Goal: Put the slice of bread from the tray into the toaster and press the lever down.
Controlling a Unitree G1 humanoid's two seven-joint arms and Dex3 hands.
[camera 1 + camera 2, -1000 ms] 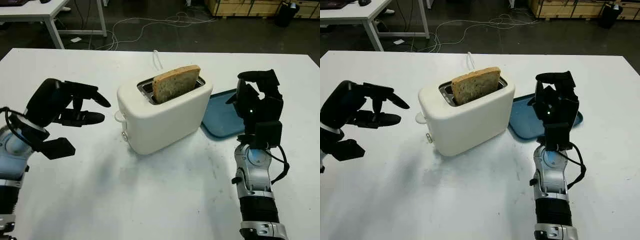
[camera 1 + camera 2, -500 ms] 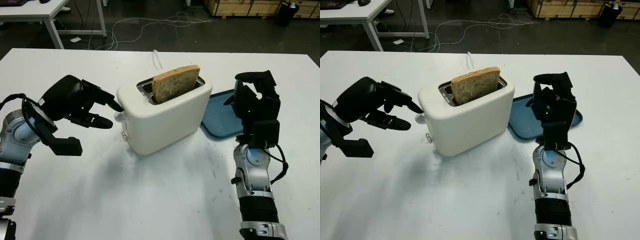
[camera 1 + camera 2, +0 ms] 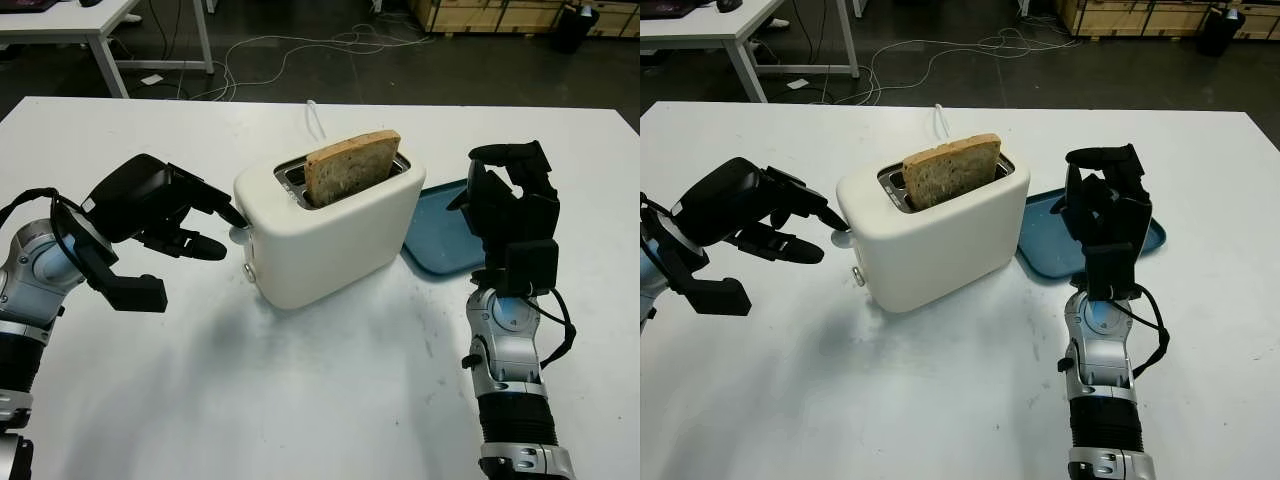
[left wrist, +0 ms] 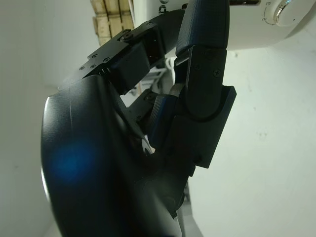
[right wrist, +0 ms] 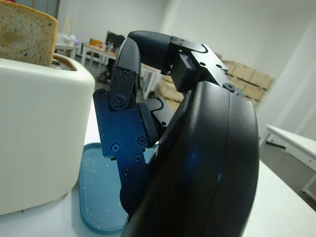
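The brown bread slice (image 3: 352, 166) stands in my white toaster (image 3: 330, 235); my left hand (image 3: 165, 205), fingers extended and empty, touches its side lever (image 3: 237, 233) (unpressed, I judge).

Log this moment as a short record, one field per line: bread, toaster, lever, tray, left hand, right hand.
bread: slice of bread standing in the toaster slot, top half sticking out
toaster: white toaster on the white table
lever: lever at the toaster's end, not yet pressed
tray: blue tray beside the toaster
left hand: left hand, a fingertip at the lever
right hand: right hand raised over the tray, holds nothing
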